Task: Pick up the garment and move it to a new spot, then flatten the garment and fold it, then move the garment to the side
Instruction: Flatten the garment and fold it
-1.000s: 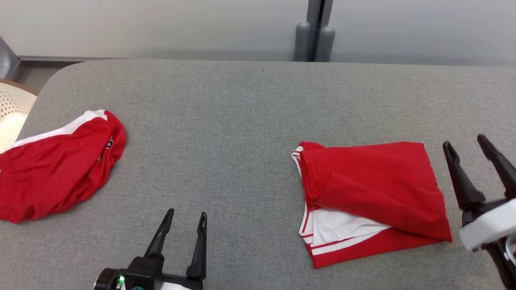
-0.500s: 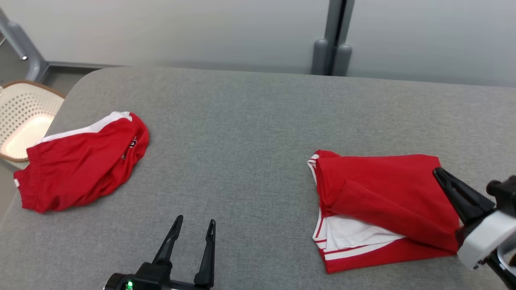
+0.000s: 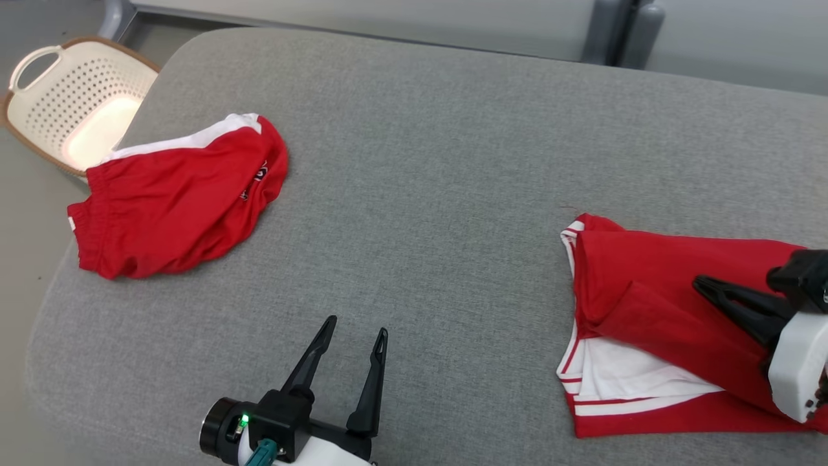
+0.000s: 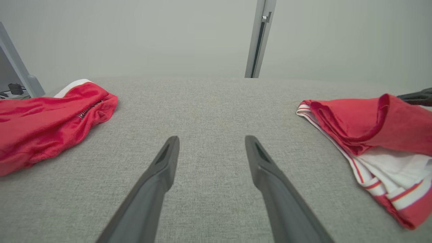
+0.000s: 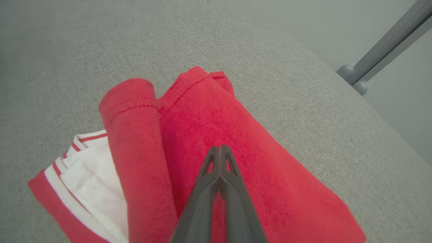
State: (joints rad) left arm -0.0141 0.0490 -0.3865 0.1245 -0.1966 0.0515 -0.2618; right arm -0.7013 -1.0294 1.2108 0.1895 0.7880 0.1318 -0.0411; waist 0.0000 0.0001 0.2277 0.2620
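The garment [image 3: 653, 336], red with white striped trim, lies folded at the right of the grey padded table [image 3: 440, 162]. My right gripper [image 3: 698, 283] reaches over it from the right, shut, its fingertips [image 5: 219, 147] above the red top layer [image 5: 202, 114]. I see no cloth pinched between them. In the left wrist view a ridge of the garment [image 4: 357, 125] rises just ahead of the right gripper's finger [image 4: 416, 96]. My left gripper [image 3: 358, 325] hovers open near the table's front edge, nothing between its fingers [image 4: 212, 138].
Another red garment with a white band [image 3: 174, 200] lies crumpled at the table's left end [image 4: 44, 121]. A cream perforated basket [image 3: 84, 90] stands on the floor beyond that corner. Grey posts [image 3: 614, 32] stand behind the table.
The right gripper closed and moved left from the garment's right edge over its top layer. The camera swung left and down, bringing the basket into view. The left gripper stayed open.
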